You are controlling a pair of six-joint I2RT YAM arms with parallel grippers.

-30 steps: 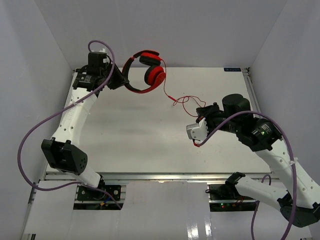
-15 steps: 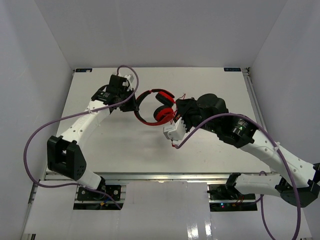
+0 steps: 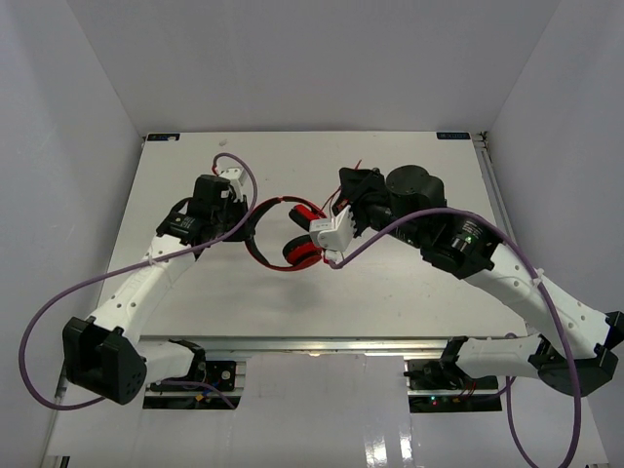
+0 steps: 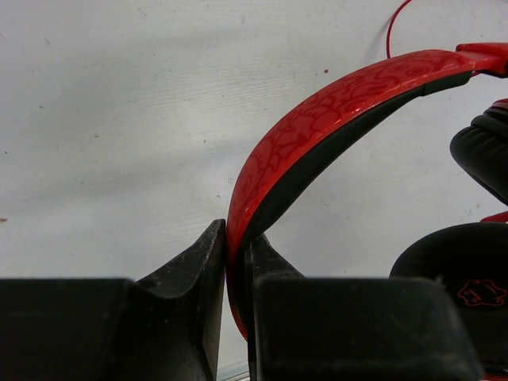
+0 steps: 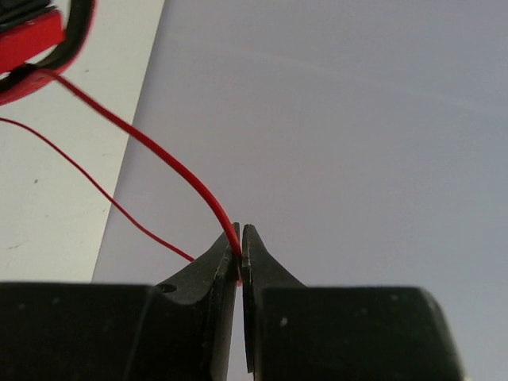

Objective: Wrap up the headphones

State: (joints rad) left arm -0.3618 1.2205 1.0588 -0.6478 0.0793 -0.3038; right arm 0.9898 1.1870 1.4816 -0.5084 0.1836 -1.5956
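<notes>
The red headphones [image 3: 300,253] hang at the table's middle, with their black-lined headband [image 4: 333,103] arching left. My left gripper [image 3: 244,226] is shut on the headband, which is pinched edge-on between its fingers [image 4: 236,238]. Black ear pads [image 4: 484,147] show at the right of the left wrist view. Just right of the earcups, my right gripper [image 3: 353,175] points toward the left wall. It is shut [image 5: 240,238] on the thin red cord [image 5: 159,155], which runs up-left to a corner of the headphones [image 5: 32,48].
The white table [image 3: 409,292] is walled by grey panels at the back and sides. Purple arm cables [image 3: 58,292] loop off both arms. The right arm's elbow [image 3: 468,249] hangs past the table's right edge.
The left arm has carried the headphones from the far edge down to the table's middle. The right arm swung left and up beside them, keeping the cord pinched.
</notes>
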